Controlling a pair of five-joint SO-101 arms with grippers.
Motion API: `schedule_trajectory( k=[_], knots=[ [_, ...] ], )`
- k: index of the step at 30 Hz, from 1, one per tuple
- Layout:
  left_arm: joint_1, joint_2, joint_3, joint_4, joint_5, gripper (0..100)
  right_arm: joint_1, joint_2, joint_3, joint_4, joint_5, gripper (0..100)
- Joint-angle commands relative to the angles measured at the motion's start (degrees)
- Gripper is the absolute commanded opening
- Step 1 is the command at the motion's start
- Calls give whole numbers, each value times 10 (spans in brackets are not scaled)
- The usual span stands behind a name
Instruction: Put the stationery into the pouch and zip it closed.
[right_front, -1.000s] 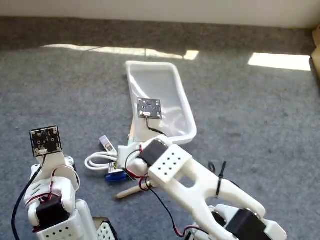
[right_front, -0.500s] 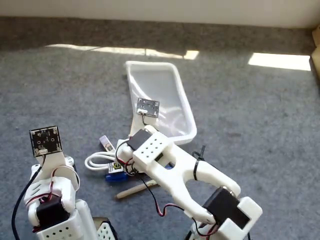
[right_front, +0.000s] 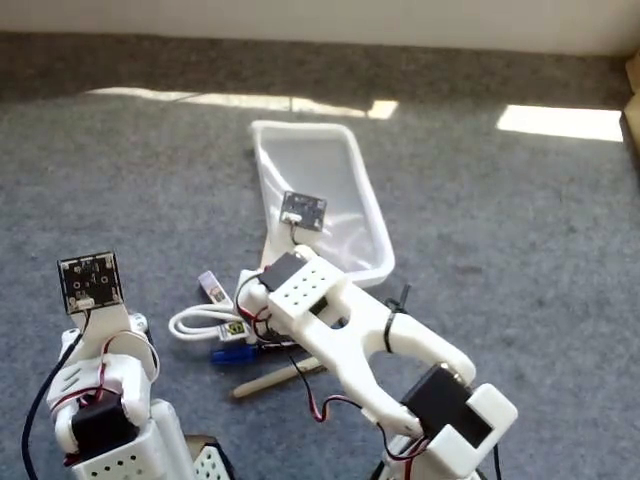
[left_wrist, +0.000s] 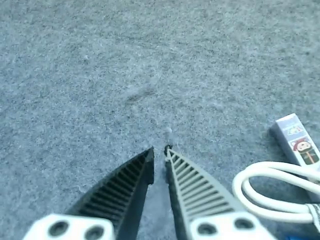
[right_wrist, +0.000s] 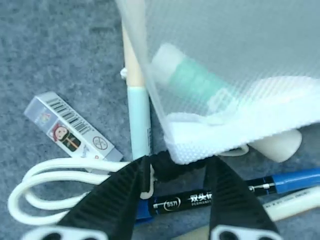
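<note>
The right pincer (right_wrist: 177, 164) is hanging with its jaws apart, straddling a corner of the pouch (right_wrist: 250, 45) and a dark piece (right_wrist: 167, 171) there, probably the zip pull. The pouch is lying on the surface (right_front: 520, 260) just beyond the loose stationery, with a green tube (right_wrist: 187, 77) partly under it. A blue pen (right_wrist: 280, 182), a pale pen (right_wrist: 139, 120), an eraser (right_wrist: 70, 131) and a white loop (right_wrist: 75, 162) are lying outside, crowding that corner. The left pincer (left_wrist: 159, 150) is sitting over bare surface, tips almost together, gripping nothing.

Hazards:
- Zipping now is risking a closed pouch with the stationery outside.
- Closing here is risking a grab of the loop or the pale pen along with the mesh, since both are touching or nearly touching one jaw.
- Pulling the corner is risking a dragged pouch, because nothing is bracing it.
</note>
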Motion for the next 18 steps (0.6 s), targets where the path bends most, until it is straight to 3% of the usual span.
schedule_trajectory(
  k=[1, 18],
  knots=[
    [-3, -2, -10, -2, 4, 60, 6, -8, -14, 56, -4, 177],
    [-3, -2, -3, -2, 3, 60, 5, -1, -6, 25, -3, 177]
  ],
)
